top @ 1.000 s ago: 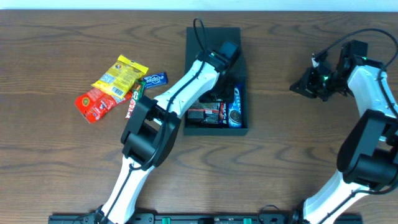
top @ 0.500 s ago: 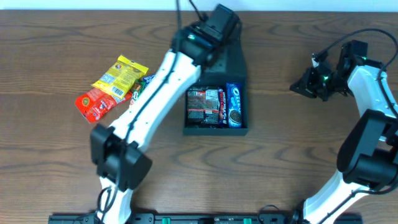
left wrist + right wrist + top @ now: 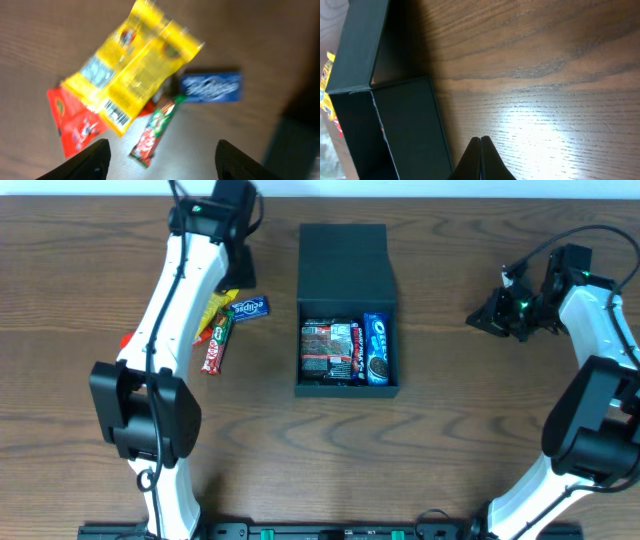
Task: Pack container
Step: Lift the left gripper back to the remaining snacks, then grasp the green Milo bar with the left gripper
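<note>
The dark teal-black, matte, shallow cardboard container (image 3: 343, 265) sits on the brown wooden desk (image 3: 450, 440), its hinged flap lid lying open and flat at its far edge. Inside it lie a blue cookie packet (image 3: 377, 348) and, touching it, a dark red-and-black wrapper (image 3: 330, 350). To the container's left is a heap of snacks: a yellow foil packet (image 3: 135, 75) over a red pouch (image 3: 75, 127), a green-and-red chocolate bar (image 3: 155, 132) and a small blue pack (image 3: 211, 86). The left end effector (image 3: 167, 160) hangs above that heap, fingers apart and empty. The right end effector (image 3: 480, 150) stands to the container's right, fingers pressed together, holding nothing.
</note>
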`<state>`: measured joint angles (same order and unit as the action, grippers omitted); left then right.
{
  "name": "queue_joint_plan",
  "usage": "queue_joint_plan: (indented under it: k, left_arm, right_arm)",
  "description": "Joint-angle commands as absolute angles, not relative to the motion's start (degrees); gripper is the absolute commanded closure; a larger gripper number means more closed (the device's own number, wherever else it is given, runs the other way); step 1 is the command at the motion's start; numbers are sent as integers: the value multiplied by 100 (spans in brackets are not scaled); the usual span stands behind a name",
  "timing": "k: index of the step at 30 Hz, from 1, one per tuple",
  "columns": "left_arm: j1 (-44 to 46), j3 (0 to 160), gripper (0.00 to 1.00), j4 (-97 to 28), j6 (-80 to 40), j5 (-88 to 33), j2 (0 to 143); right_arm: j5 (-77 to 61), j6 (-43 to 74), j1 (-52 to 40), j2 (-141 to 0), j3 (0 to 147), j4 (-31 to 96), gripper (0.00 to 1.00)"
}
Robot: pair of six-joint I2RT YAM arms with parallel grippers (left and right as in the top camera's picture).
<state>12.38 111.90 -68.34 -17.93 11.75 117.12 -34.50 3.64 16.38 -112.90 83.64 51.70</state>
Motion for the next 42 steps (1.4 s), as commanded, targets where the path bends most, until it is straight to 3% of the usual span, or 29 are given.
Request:
queue_joint_plan:
  k: [1,14,23,24,26,31,33,35,42]
  left_arm:
    - [1199,10608,35,-6777,-1505,950,11775]
    - [1007,8888,36,-5544,-1063,427,11775]
    - [891,8372,28,-4768,-659,419,11775]
    - [891,8342,27,-4707,-637,421,11775]
    - [891,8256,23,-4565,-635,421,11775]
    - [891,8066,21,-4327,-572,373,11775]
    - [891,8009,21,-4248,-550,296,11775]
    - [891,7981,23,-4200,-550,290,11775]
    - [891,7913,49,-4084,-550,292,11775]
  right_arm:
    - [-3470,270,1610,-11271,8475,5142,99]
    - [-3470,268,1610,-11271,8475,5140,98]
    - [-3474,268,1608,-11271,8475,5096,98]
    - [-3479,268,1608,-11271,8475,5096,95]
    - [-3500,263,1608,-11271,8475,5098,63]
    - [-3629,242,1605,-11271,8475,5107,9]
    - [-3804,163,1605,-11271,8475,5096,2]
    - [-3846,161,1605,-11271,8475,5092,1]
    - [-3846,163,1603,-11271,8475,5103,1]
